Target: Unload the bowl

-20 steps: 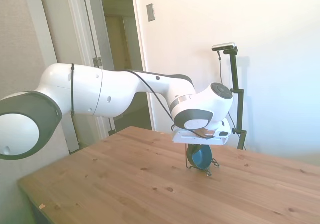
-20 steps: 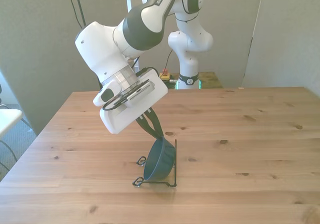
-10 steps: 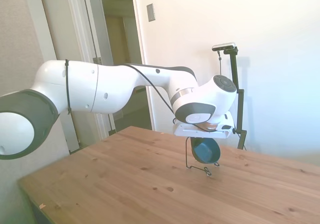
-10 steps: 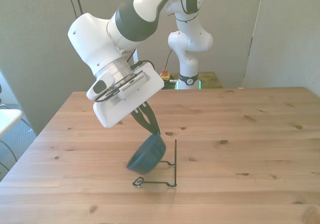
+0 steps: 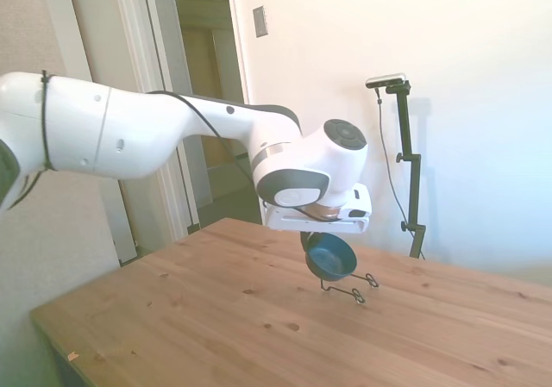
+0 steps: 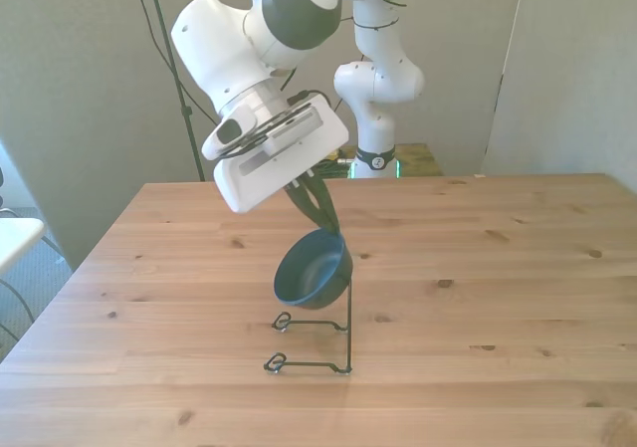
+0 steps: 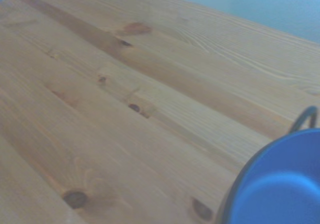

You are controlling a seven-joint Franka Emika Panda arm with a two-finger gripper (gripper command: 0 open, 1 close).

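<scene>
Bowl (image 6: 313, 270): looking round, smooth, dark blue, tipping sideways.
Place: hanging in the air above the wire rack (image 6: 317, 343), not touching the bench (image 6: 498, 298).
Hand (image 6: 326, 223): pinching the bowl's rim.

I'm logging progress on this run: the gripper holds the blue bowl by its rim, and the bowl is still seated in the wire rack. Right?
Not quite. The gripper does hold the bowl by its rim, but the bowl hangs in the air above the wire rack, clear of it. The front view shows the gap.
</scene>
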